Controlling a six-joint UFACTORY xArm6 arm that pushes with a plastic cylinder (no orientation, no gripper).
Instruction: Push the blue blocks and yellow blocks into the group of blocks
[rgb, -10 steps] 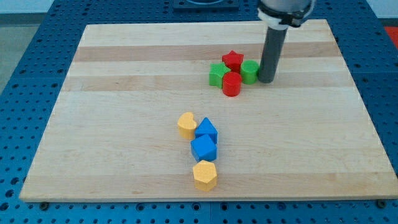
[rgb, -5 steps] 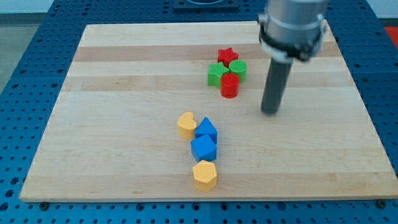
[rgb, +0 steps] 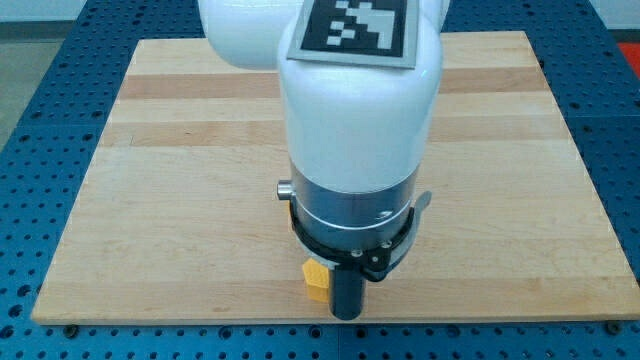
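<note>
The arm's white body fills the middle of the view and hides most blocks. My tip (rgb: 346, 315) is near the board's bottom edge, just right of a yellow block (rgb: 316, 281), of which the left part shows. I cannot tell whether they touch. The blue blocks, the other yellow block and the red and green group are hidden behind the arm.
The wooden board (rgb: 150, 180) lies on a blue perforated table (rgb: 40, 60). The board's bottom edge runs just below my tip. A black and white marker (rgb: 358, 28) sits on top of the arm.
The arm has swung from the board's right side down to the bottom middle. My tip now stands beside the lower yellow block, and the arm covers the other blocks.
</note>
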